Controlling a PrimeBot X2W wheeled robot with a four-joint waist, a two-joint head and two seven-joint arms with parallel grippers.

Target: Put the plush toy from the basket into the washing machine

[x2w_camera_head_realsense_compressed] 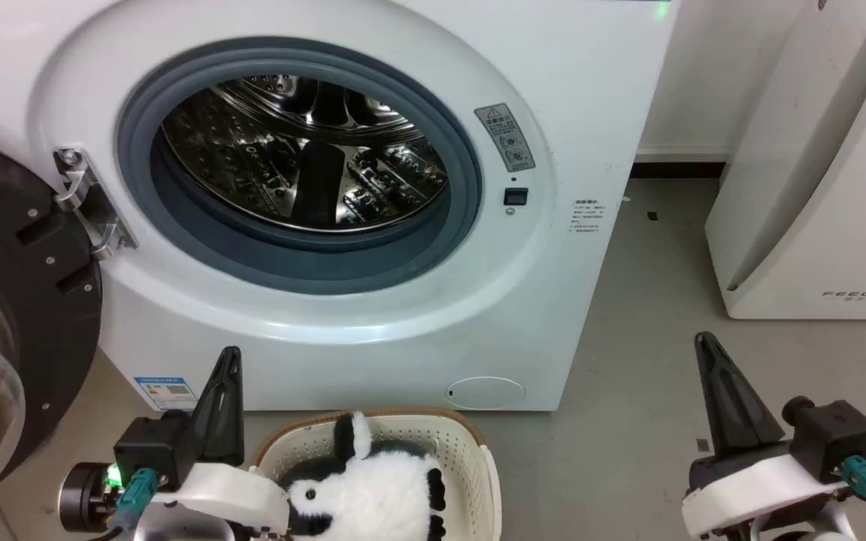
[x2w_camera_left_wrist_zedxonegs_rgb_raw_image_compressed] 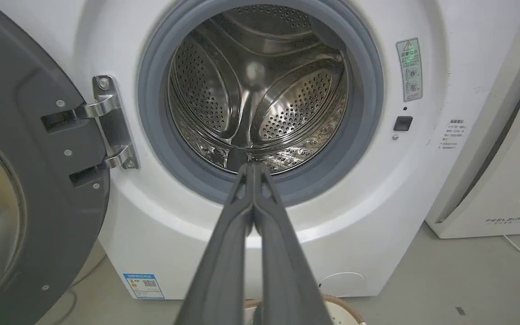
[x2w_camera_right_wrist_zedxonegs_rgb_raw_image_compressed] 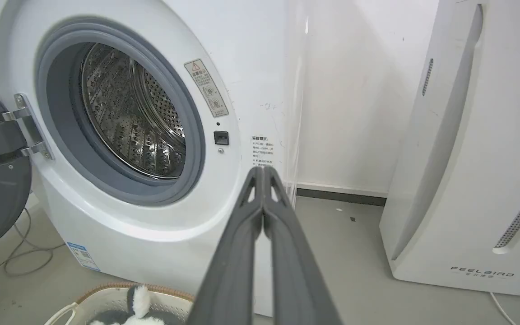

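The black-and-white plush toy (x2w_camera_head_realsense_compressed: pixel 373 492) lies in the cream basket (x2w_camera_head_realsense_compressed: pixel 470 458) on the floor in front of the washing machine (x2w_camera_head_realsense_compressed: pixel 523 315). The washer's black-framed door (x2w_camera_head_realsense_compressed: pixel 4 300) hangs open at the left, and the steel drum (x2w_camera_head_realsense_compressed: pixel 305 150) holds nothing. My left gripper (x2w_camera_head_realsense_compressed: pixel 231 357) is shut and empty, just left of the basket, fingertips up toward the porthole. My right gripper (x2w_camera_head_realsense_compressed: pixel 704 342) is shut and empty, well to the right of the basket. In the right wrist view the toy's ear (x2w_camera_right_wrist_zedxonegs_rgb_raw_image_compressed: pixel 138 300) pokes up from the basket (x2w_camera_right_wrist_zedxonegs_rgb_raw_image_compressed: pixel 106 293).
A white slanted appliance lettered FEELBIRD (x2w_camera_head_realsense_compressed: pixel 824 173) stands at the right against the wall. Grey floor (x2w_camera_head_realsense_compressed: pixel 643 338) lies between it and the washer. Cables (x2w_camera_right_wrist_zedxonegs_rgb_raw_image_compressed: pixel 11 262) trail on the floor under the open door.
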